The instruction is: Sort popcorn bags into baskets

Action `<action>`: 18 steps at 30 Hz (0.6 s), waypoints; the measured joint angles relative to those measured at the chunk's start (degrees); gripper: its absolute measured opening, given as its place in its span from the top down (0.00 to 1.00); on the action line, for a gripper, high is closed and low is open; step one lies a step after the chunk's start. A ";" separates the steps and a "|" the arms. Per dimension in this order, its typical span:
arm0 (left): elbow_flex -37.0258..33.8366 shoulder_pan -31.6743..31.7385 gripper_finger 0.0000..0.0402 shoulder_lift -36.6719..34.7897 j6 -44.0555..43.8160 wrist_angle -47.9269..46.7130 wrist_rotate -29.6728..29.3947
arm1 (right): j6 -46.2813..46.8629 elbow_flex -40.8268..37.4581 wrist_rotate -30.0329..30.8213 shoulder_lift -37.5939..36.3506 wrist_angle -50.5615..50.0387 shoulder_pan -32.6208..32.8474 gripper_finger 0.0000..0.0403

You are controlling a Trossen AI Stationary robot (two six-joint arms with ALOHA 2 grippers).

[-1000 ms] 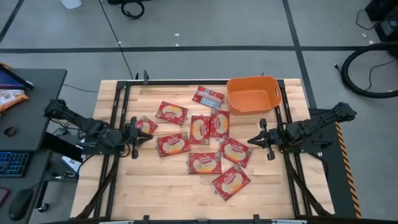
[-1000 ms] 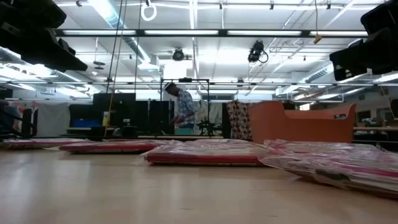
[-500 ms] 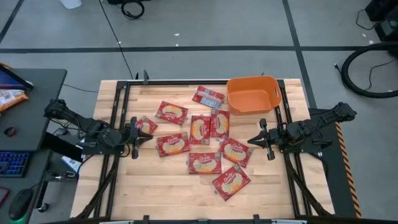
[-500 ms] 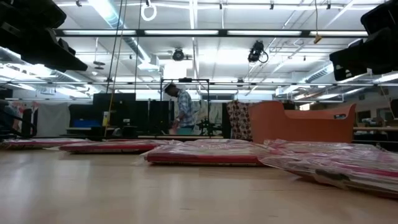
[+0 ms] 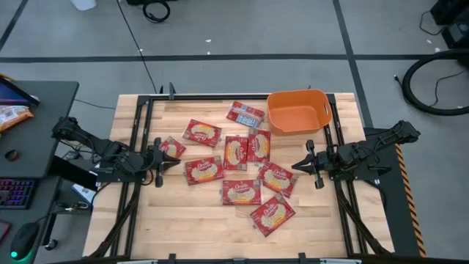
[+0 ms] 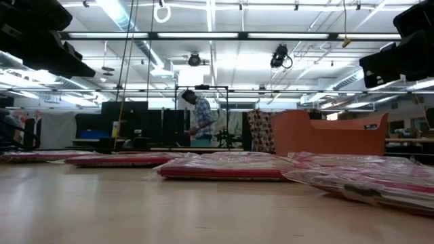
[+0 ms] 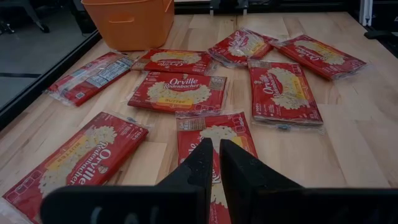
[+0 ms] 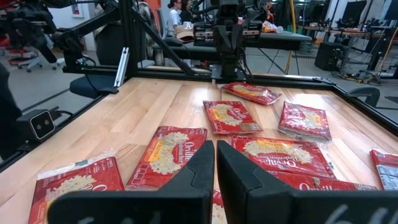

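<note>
On the wooden table (image 5: 183, 220), the popcorn bags (image 5: 241, 163) lie scattered and both arms wait at the edges.

Red packets spread flat across the middle of the table, several overlapping, while one showing a bluish-grey face (image 5: 245, 114) lies just beside the orange basket (image 5: 297, 111), which sits at the far right corner with nothing visible inside. Hovering at the left edge, the left gripper (image 5: 157, 163) points inward with its fingers (image 7: 239, 168) nearly together, holding nothing, one packet just beside its tip. Opposite, the right gripper (image 5: 311, 166) hangs at the right edge, fingers (image 8: 199, 165) likewise narrow and empty. Beyond the table, a person (image 6: 201, 119) stands in the room.
</note>
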 joint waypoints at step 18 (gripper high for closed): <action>-0.02 0.05 0.91 0.00 12.64 0.01 -2.73 | 0.00 0.01 0.01 0.00 0.19 0.00 0.94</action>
